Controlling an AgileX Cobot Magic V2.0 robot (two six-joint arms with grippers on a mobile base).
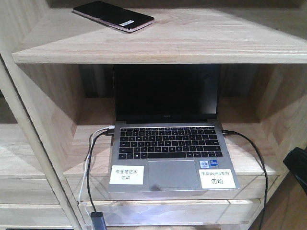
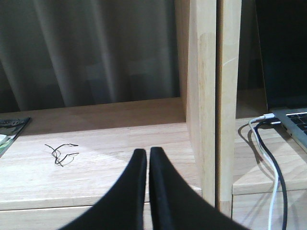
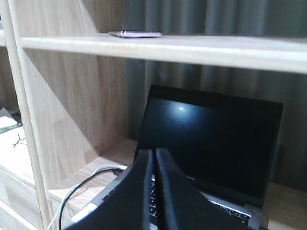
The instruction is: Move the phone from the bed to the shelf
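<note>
The black phone [image 1: 114, 16] with its pinkish rim and white sticker lies flat on the upper plank of the light wood shelf [image 1: 192, 45]. From the right wrist view the phone [image 3: 135, 33] shows edge-on, up on that plank of the shelf [image 3: 201, 50]. My right gripper [image 3: 154, 153] is shut and holds nothing, below the plank in front of the laptop. My left gripper [image 2: 147, 152] is shut and holds nothing, over a lower tier of the shelf [image 2: 96, 143] in the bay to the left. The bed is out of view.
An open grey laptop [image 1: 168, 143] with a dark screen fills the tier under the phone, with white and black cables [image 1: 91, 158] hanging off its left side and a black cable [image 1: 256, 163] on its right. A thin wire scrap [image 2: 60, 153] lies on the left tier. Curtains hang behind.
</note>
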